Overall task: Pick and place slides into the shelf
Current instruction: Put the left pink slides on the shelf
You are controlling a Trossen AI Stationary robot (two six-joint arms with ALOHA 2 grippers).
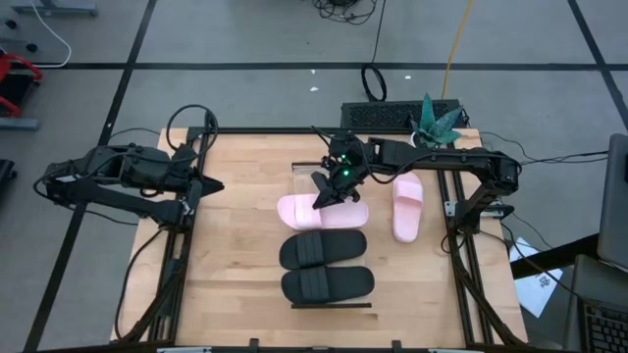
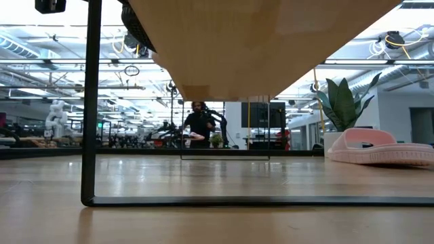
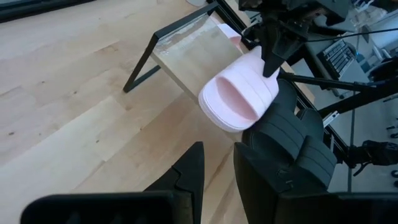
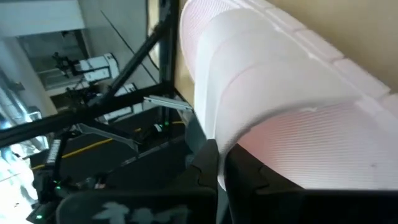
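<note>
Pinching a ribbed pale pink slide [image 1: 319, 211], right fingers [image 1: 325, 199] grip its strap; left fingers [image 1: 211, 185] slightly spread.

The right arm reaches from the table's right edge toward its middle, its right gripper [image 1: 329, 196] pointing down with fingers closed. The left arm lies folded at the table's left edge, its left gripper [image 1: 210, 184] slightly parted and holding nothing.

From overhead, one camera looked straight down on my whole table [image 1: 235, 245]. A second sat at tabletop height, under the shelf [image 2: 271, 41], facing the room. My left wrist camera and the overhead shared the pink slide [image 3: 239, 99]; my right wrist camera was pressed close against it.
</note>
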